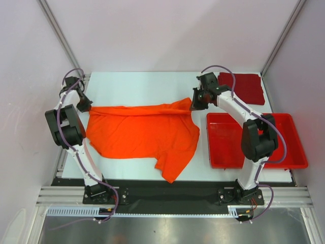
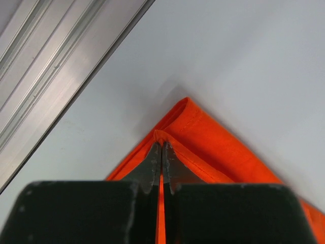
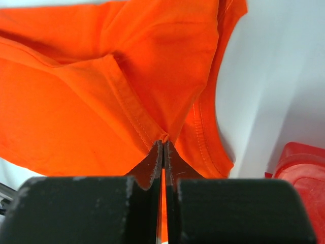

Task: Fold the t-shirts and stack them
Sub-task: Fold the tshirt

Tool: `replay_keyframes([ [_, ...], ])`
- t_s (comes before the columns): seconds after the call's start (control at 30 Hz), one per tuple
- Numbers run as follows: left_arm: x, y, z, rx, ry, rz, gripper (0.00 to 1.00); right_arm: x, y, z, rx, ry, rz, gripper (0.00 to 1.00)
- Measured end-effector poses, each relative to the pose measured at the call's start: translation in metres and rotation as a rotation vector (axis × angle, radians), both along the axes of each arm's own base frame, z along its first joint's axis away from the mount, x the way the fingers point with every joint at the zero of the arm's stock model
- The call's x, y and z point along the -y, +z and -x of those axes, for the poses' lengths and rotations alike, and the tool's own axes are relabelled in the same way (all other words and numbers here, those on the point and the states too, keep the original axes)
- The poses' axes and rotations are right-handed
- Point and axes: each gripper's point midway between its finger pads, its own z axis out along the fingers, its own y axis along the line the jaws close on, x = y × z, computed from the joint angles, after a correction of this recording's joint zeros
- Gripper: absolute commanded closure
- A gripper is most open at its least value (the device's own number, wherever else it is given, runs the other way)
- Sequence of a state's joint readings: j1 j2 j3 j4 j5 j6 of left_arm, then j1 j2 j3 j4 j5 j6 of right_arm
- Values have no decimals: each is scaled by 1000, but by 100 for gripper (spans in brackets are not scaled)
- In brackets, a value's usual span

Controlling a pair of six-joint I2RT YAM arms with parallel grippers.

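Left gripper (image 2: 161,146) and right gripper (image 3: 162,143) each clamped on a far corner of the bright orange cloth t-shirt (image 1: 142,133) spread on the white table (image 1: 137,86), likely tensioning that edge for folding; folded dark red shirt (image 1: 247,87) sits far-right.

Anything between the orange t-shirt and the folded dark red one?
Only the right gripper, shut on the orange t-shirt, sits between it and the dark red t-shirt; the red tray lies beside that path.
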State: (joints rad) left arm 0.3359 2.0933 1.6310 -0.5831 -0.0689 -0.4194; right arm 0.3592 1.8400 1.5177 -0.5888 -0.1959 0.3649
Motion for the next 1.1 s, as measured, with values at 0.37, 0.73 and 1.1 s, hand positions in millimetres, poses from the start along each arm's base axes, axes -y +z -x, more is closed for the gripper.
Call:
replay_keyframes([
  [0.37,-1,-11,12,-37,14,-17,100,1,-12,8,-26,7,15,100],
  [0.73,1,26,22,56,23,-56,100,2,-17,11,-38,7,20,100],
  [1.1,4,27,31,75,39,-64,99,2,-17,11,-36,12,23,100],
])
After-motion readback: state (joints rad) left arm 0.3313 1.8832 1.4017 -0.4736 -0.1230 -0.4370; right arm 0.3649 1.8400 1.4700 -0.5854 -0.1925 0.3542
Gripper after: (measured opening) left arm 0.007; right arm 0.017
